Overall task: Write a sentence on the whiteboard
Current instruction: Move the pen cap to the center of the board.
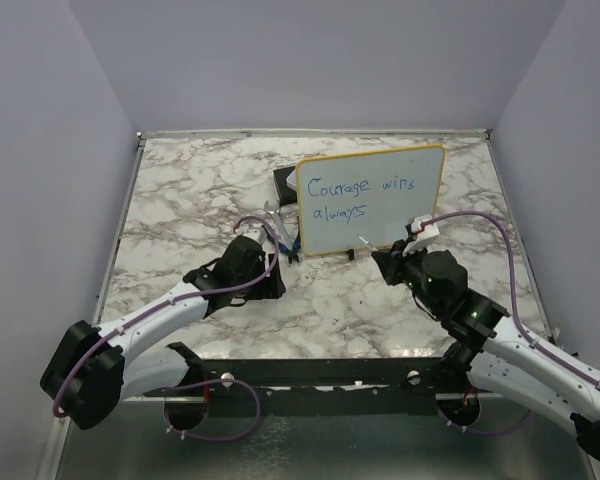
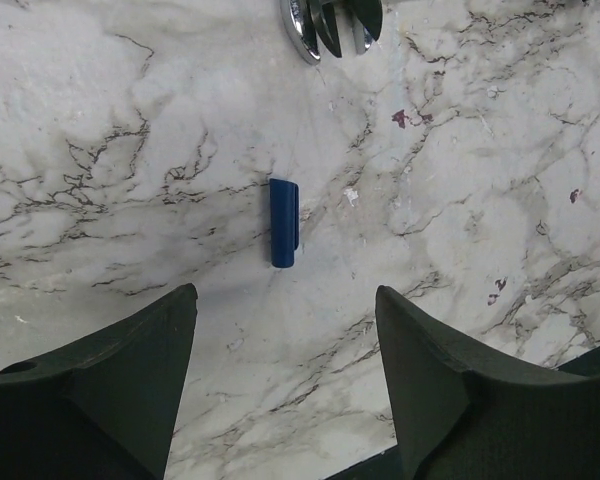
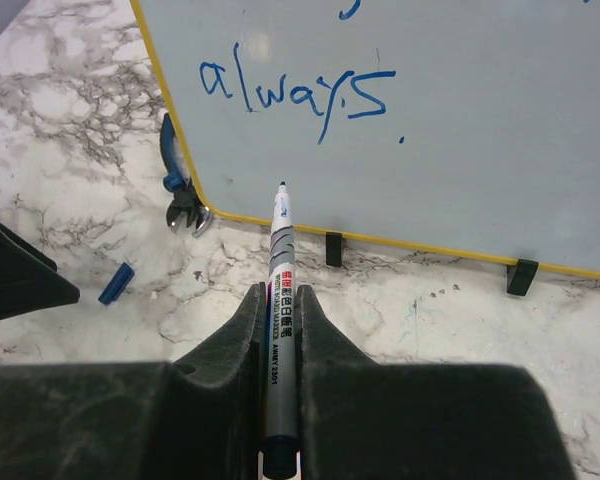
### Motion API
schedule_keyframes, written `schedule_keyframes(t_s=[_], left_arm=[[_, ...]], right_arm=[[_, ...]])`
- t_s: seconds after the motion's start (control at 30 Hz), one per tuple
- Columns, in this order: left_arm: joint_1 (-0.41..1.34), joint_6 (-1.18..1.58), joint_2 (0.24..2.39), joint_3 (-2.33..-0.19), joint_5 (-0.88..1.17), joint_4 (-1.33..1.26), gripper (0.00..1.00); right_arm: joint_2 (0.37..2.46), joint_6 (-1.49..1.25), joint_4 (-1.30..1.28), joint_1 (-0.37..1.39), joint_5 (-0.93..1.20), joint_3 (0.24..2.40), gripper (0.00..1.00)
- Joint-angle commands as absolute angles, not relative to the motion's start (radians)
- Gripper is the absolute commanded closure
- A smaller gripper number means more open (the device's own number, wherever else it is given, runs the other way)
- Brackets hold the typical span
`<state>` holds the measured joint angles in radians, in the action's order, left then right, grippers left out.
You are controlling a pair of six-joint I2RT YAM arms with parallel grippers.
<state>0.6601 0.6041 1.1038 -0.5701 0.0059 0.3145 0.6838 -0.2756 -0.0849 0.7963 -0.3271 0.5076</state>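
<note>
The whiteboard [image 1: 370, 200] stands tilted on small black feet at the back middle, with a yellow frame and "Courage wins always" on it in blue. The right wrist view shows it [image 3: 430, 110] close up. My right gripper [image 1: 388, 258] [image 3: 280, 295] is shut on a whiteboard marker [image 3: 280, 260]. The marker's uncapped tip points at the board's lower edge, just below the word "always", and looks slightly off the surface. My left gripper [image 1: 268, 272] [image 2: 285, 300] is open and empty, low over the marble top. The blue marker cap [image 2: 284, 222] lies just ahead of it.
A blue-handled metal tool [image 3: 180, 200] lies by the board's lower left corner; it also shows in the left wrist view [image 2: 330, 25]. A small grey-and-black box [image 1: 285, 183] sits behind the board's left edge. The cap [image 3: 116, 283] lies left of my right gripper. Walls enclose the table.
</note>
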Motion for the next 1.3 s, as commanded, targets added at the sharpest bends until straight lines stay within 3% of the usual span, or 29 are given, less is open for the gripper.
schedule_keyframes(t_s=[0.0, 0.57, 1.27], left_arm=[[0.667, 0.699, 1.098, -0.524, 0.034, 0.212, 0.28], [0.668, 0.713, 1.259, -0.479, 0.128, 0.003, 0.37], [0.721, 0.753, 1.332, -0.492, 0.146, -0.1, 0.37]], right_arm=[[0.67, -0.29, -0.103, 0.79, -0.309, 0.491, 0.99], [0.652, -0.283, -0.095, 0.79, -0.314, 0.483, 0.99], [0.663, -0.28, -0.089, 0.789, -0.319, 0.486, 0.99]])
